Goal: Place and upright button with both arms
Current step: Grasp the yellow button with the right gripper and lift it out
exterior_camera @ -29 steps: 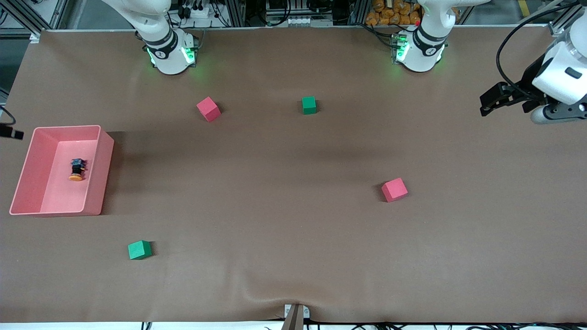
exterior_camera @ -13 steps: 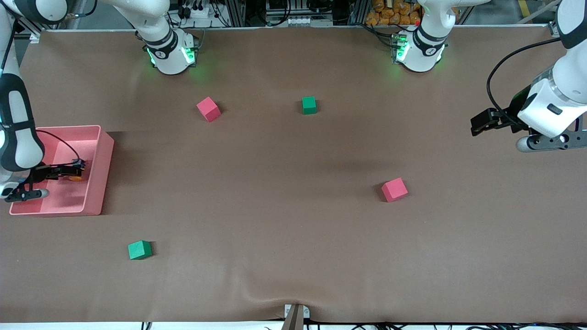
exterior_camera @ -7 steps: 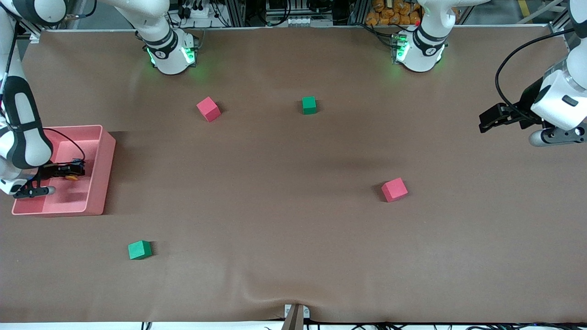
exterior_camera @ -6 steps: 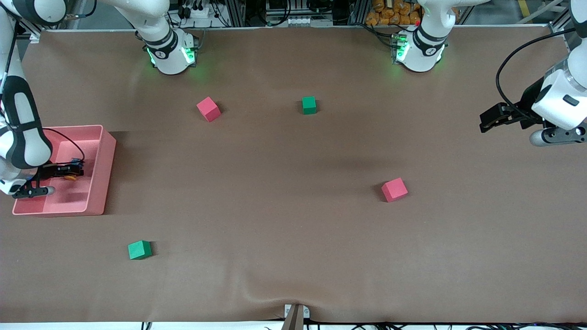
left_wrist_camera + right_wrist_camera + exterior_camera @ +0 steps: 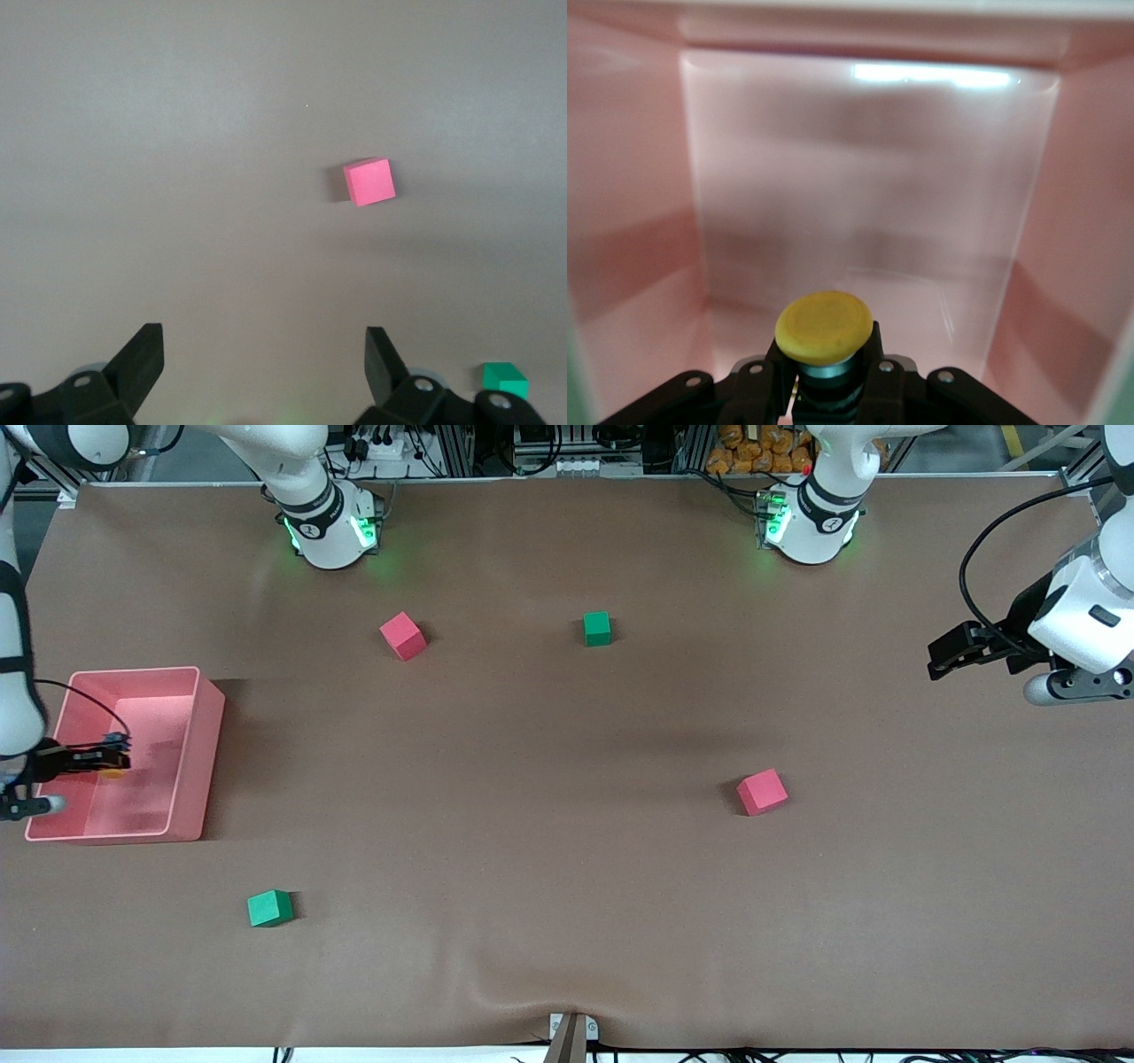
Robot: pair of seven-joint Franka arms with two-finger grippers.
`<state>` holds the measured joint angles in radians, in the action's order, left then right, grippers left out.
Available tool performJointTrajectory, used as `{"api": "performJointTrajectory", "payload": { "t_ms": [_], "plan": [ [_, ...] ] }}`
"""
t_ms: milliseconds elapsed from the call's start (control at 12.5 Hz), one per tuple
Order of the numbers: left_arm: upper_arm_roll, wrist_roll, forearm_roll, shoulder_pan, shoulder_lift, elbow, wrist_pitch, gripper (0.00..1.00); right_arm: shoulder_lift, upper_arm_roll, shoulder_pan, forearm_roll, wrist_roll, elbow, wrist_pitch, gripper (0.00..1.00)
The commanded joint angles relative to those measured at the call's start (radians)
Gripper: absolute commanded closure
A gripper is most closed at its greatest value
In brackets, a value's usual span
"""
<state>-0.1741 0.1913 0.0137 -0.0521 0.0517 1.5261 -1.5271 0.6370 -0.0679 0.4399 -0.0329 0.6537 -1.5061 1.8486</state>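
Observation:
The button, with a round orange cap on a dark body, is clamped between my right gripper's fingers. In the front view my right gripper holds the button in the pink bin at the right arm's end of the table. My left gripper hangs open and empty in the air over the left arm's end of the table. In the left wrist view its fingers are wide apart over bare table.
Two red cubes and two green cubes lie scattered on the brown table. The left wrist view shows a red cube and a green cube.
My right gripper came down into the pink bin and shut on the button. The bin slid slightly. The left arm has barely moved.

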Motion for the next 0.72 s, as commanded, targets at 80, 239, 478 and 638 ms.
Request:
{"api": "performJointTrajectory", "payload": {
  "t_ms": [80, 239, 478, 638],
  "plan": [
    [-0.002, -0.021, -0.001, -0.005, -0.016, 0.000, 0.015, 0.00, -0.017, 0.005, -0.049, 0.014, -0.118, 0.165, -0.245, 1.00],
    [-0.004, -0.020, -0.001, -0.003, -0.015, 0.000, 0.013, 0.00, -0.028, 0.010, -0.120, 0.004, -0.259, 0.227, -0.388, 1.00],
    [-0.007, -0.020, -0.001, -0.005, -0.013, 0.003, 0.013, 0.00, -0.062, 0.022, -0.275, -0.111, -0.385, 0.242, -0.477, 1.00],
    [-0.007, -0.020, -0.004, -0.005, -0.010, 0.005, 0.015, 0.00, -0.059, 0.020, -0.373, -0.238, -0.526, 0.239, -0.465, 1.00]
  ]
}}
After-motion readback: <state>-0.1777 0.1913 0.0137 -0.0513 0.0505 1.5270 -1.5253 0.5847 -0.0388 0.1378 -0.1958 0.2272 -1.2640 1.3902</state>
